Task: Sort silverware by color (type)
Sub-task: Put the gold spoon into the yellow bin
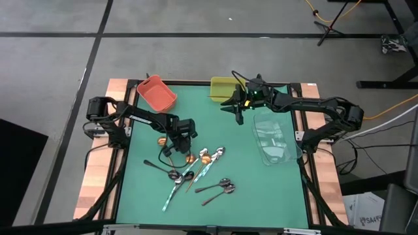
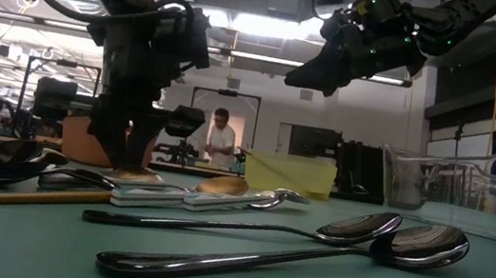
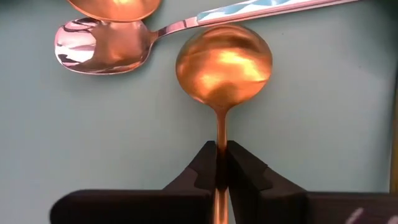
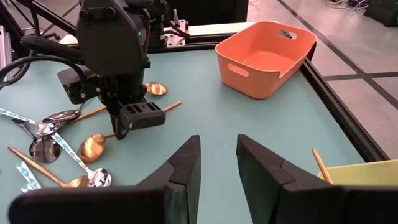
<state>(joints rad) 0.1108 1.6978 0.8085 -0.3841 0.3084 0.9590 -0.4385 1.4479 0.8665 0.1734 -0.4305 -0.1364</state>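
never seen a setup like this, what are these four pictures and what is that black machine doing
Two robot arms work at a green table. One picture looks straight down, one looks level across the tabletop, and two come from cameras on the arms' wrists. The left gripper is down among the scattered spoons, its fingers shut on the thin handle of a gold spoon. The right gripper hangs open above the table near the yellow bin. An orange bin and a clear bin also sit there. A person shows in the room behind.
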